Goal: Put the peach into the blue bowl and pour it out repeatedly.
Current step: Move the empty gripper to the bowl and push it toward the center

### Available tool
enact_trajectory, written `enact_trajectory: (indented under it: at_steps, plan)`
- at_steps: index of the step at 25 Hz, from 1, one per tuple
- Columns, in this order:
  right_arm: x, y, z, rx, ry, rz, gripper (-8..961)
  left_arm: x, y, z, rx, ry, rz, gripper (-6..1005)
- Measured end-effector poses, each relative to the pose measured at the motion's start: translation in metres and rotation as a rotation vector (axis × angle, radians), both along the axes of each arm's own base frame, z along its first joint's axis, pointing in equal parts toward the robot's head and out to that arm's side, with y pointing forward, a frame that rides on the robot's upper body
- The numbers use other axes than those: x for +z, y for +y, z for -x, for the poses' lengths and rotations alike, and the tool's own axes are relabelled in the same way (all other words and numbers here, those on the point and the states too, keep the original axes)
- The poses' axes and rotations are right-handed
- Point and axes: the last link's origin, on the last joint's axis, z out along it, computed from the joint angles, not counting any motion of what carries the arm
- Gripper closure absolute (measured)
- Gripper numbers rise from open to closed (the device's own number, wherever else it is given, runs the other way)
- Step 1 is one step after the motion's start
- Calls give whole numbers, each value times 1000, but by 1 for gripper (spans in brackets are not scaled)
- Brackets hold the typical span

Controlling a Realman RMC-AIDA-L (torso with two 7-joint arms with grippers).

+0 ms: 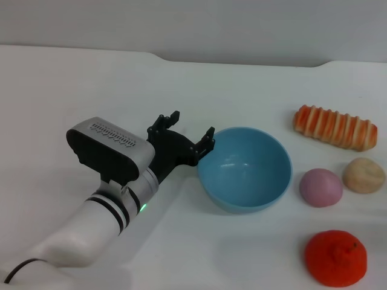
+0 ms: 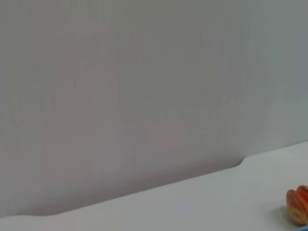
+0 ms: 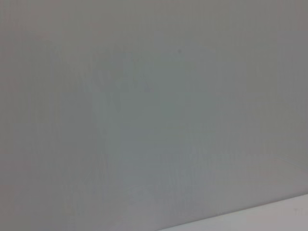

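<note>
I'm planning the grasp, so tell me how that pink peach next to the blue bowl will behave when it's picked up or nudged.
The peach looks round and smooth, so a nudge would probably roll it, perhaps toward the beige lump beside it. Its smooth skin may slip between fingers. It seems a small toy, so likely light.

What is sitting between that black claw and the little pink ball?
The blue bowl lies between them: in the head view, the left gripper is at its far-left rim and the peach rests on the table beyond its other side.

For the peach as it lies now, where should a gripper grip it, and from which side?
Probably from above, fingers across the widest part of the peach. It is a smooth ball: the blue bowl and beige lump flank it closely, so the top is freest.
</note>
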Motion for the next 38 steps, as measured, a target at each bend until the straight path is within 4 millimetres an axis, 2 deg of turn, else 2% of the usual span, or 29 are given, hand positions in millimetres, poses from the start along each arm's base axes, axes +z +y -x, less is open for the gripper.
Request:
enact_trajectory:
  at_steps: [7, 12, 16, 20, 24, 28, 33, 38]
  plan:
    - [0, 0, 0, -1, 2, -2, 269, 0, 0, -3, 0, -10, 6, 199]
    - [1, -1, -1, -8, 4, -6, 269, 2, 4, -21, 38, -91, 37, 198]
    - [1, -2, -2, -9, 3, -4, 269, 13, 18, -37, 76, -113, 119, 198]
    - [1, -2, -3, -11, -1, -4, 269, 33, 36, -51, 143, -82, 258, 203]
    - [1, -2, -2, -7, -4, 1, 269, 52, 54, -50, 254, -44, 401, 217]
    - [0, -2, -2, -7, -5, 3, 270, 64, 58, -45, 256, -21, 474, 231]
    - [0, -4, -3, -11, -6, 5, 270, 61, 56, -41, 269, -6, 517, 249]
    - [-1, -3, -3, -15, -5, 12, 270, 44, 51, -30, 303, 20, 557, 266]
